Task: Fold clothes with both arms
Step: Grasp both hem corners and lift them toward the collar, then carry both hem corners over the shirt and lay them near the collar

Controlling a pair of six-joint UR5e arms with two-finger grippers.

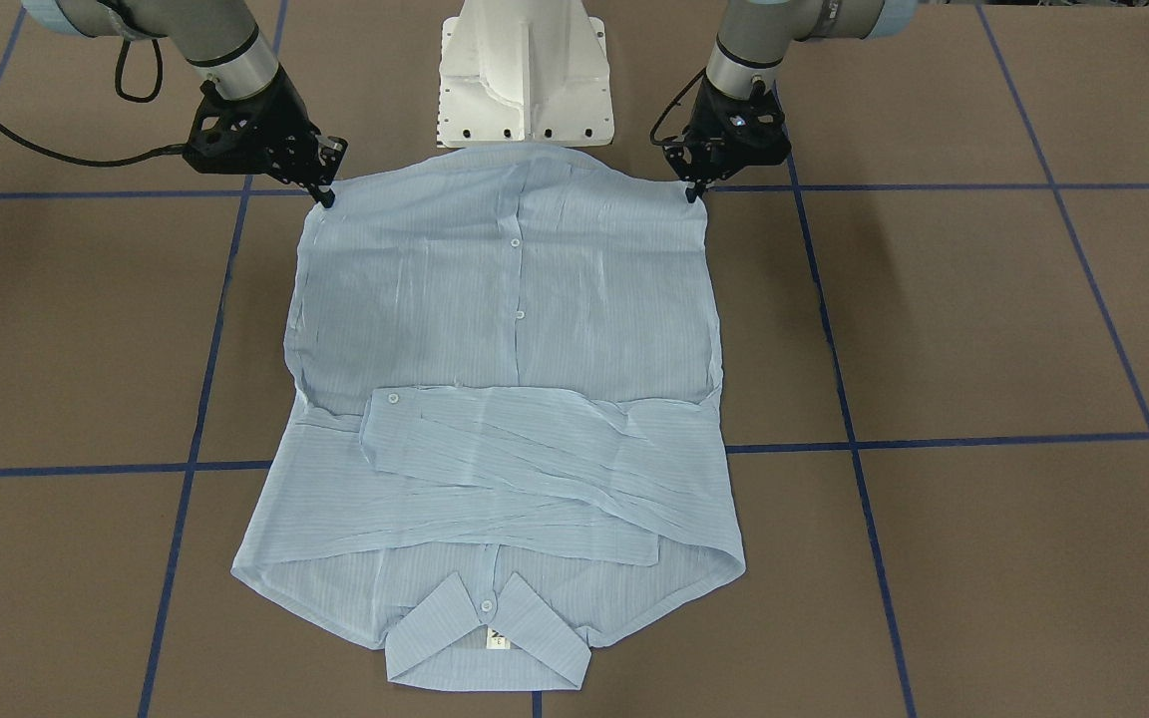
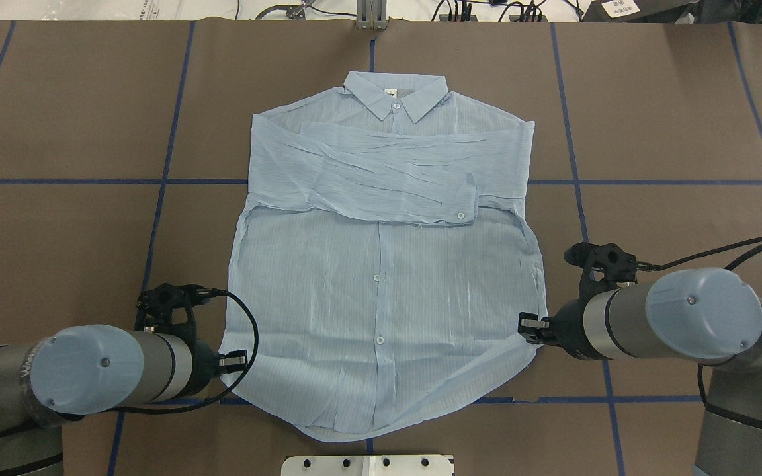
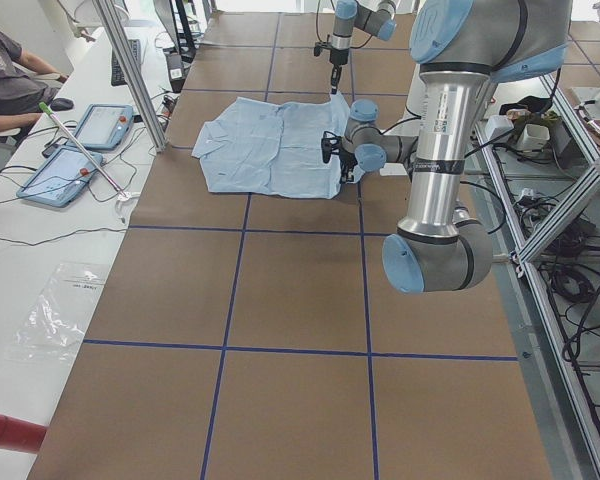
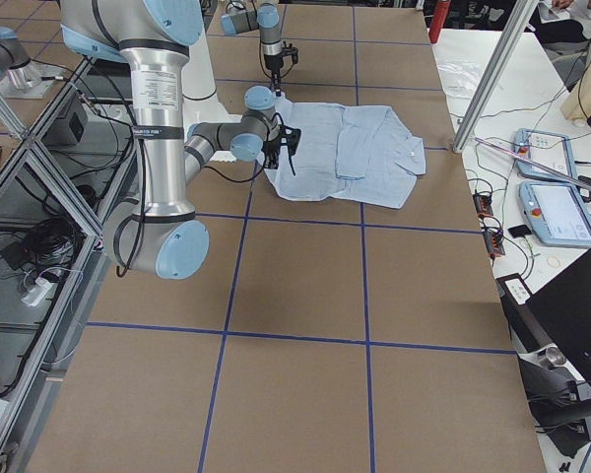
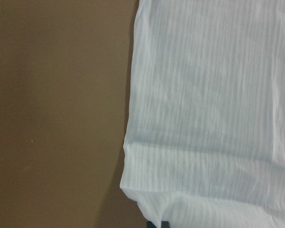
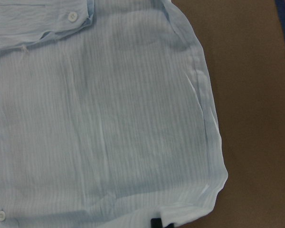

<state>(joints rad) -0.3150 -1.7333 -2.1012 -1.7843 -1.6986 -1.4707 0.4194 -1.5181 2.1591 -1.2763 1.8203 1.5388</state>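
Shirt (image 2: pixel 381 297) lies on table (image 2: pixel 57 231) — left gripper (image 1: pixel 694 192), right gripper (image 1: pixel 325 197) at its near corners (collar (image 2: pixel 395 96) farthest).

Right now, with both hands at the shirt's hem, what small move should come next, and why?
Probably lift both together a little: the left hand and right hand seem shut on the hem corners of the shirt, whose sleeves already lie folded across.
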